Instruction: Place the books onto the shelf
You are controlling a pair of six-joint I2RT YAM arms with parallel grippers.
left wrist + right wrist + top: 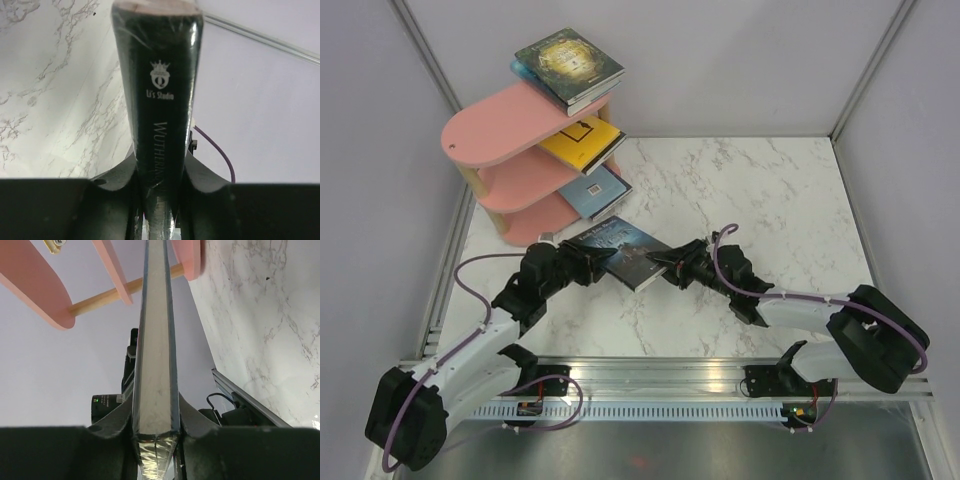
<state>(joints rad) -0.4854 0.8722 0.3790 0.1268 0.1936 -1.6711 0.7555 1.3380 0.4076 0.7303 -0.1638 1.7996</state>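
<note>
Marble table (750, 200) is seen under a pink shelf (495, 130) at the far left, with a stack of books (568, 65) on its top board, a yellow book (585, 142) on the middle one and a blue book (595, 190) jutting from the lowest. Just in front of the shelf a dark book (625, 252) is held between the arms, its spine (159, 100) pinched by the left gripper (595, 265) and its page edge by the right gripper (665, 265). On the spine, "Li's Studio" under a crowned crest and "WUTHERIN" can be read.
</note>
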